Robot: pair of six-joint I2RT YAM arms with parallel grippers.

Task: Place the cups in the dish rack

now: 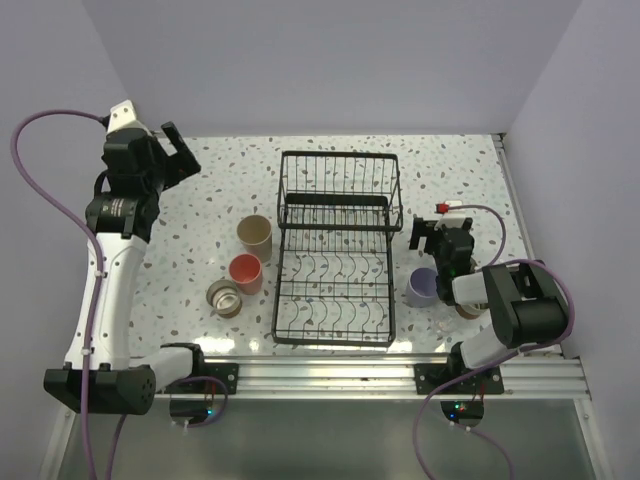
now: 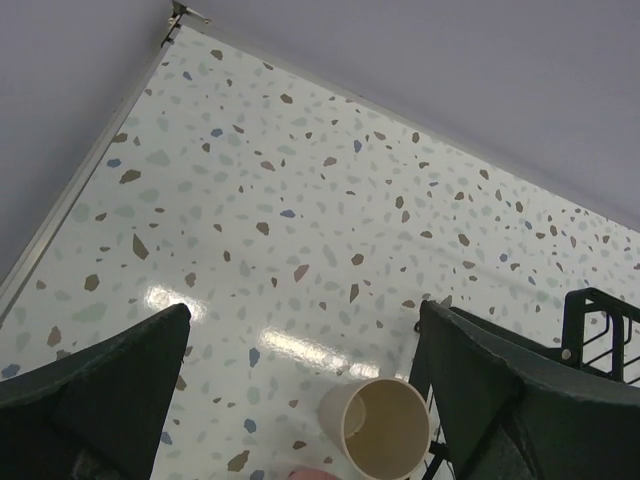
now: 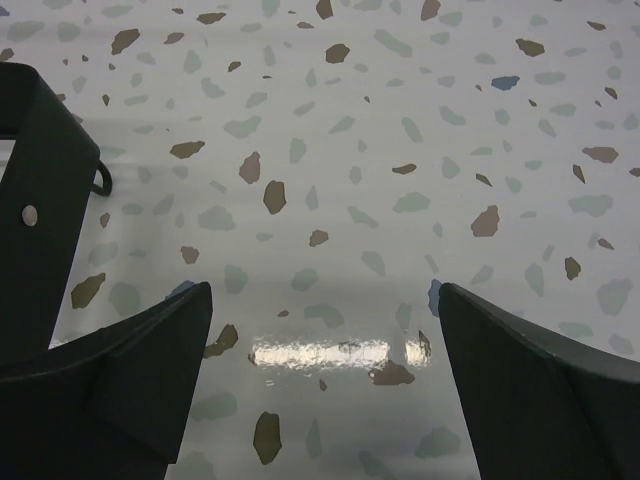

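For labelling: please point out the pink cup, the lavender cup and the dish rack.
pink cup [image 1: 245, 268]: top external, its opening.
lavender cup [image 1: 423, 280]: top external, its opening.
dish rack [image 1: 330, 342]: top external, front rim.

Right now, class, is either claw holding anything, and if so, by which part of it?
Nothing is held: the left claw and the right claw both stand open and empty.

I see the rack [image 1: 338, 228] mid-worktop [image 1: 200, 232]; three cups [image 1: 245, 273] stand just left of it, one cup [image 1: 421, 287] just right, beside my right arm [image 1: 518, 302].
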